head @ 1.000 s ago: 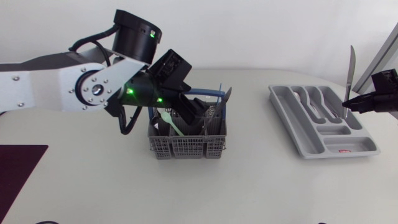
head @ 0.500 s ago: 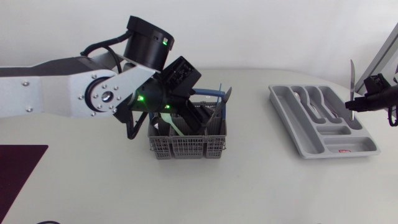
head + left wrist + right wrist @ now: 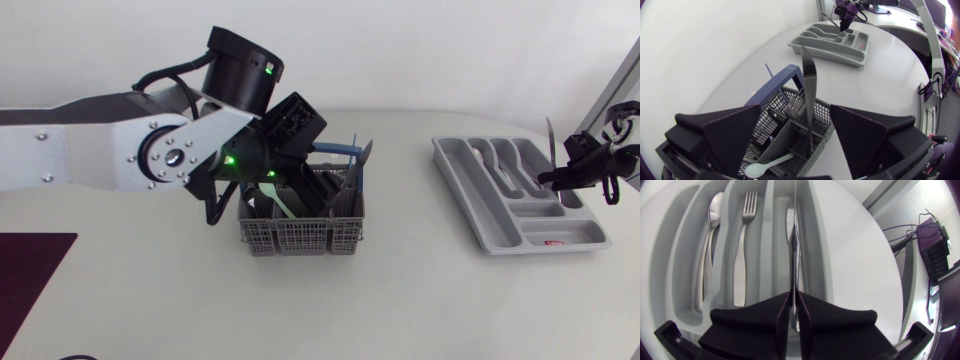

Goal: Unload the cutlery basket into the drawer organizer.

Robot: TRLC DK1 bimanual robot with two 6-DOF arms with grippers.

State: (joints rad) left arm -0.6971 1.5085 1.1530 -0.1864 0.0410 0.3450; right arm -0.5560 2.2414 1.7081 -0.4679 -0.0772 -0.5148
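Grey mesh cutlery basket (image 3: pixel 300 238) at mid-table, grey drawer organizer (image 3: pixel 468 195) well apart to its right.
The blue-handled basket holds dark utensils and a white plastic spoon (image 3: pixel 767 165). The organizer's long slots hold a metal spoon (image 3: pixel 710 240) and fork (image 3: pixel 743 245); a knife (image 3: pixel 551 148) is held upright above.

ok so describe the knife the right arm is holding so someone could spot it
Find the grey drawer organizer at the right end of the table. Over its compartments the right gripper is shut on a silver knife, blade sticking out ahead of it. Its neighbours, a spoon, fork and another knife, lie flat in slots.
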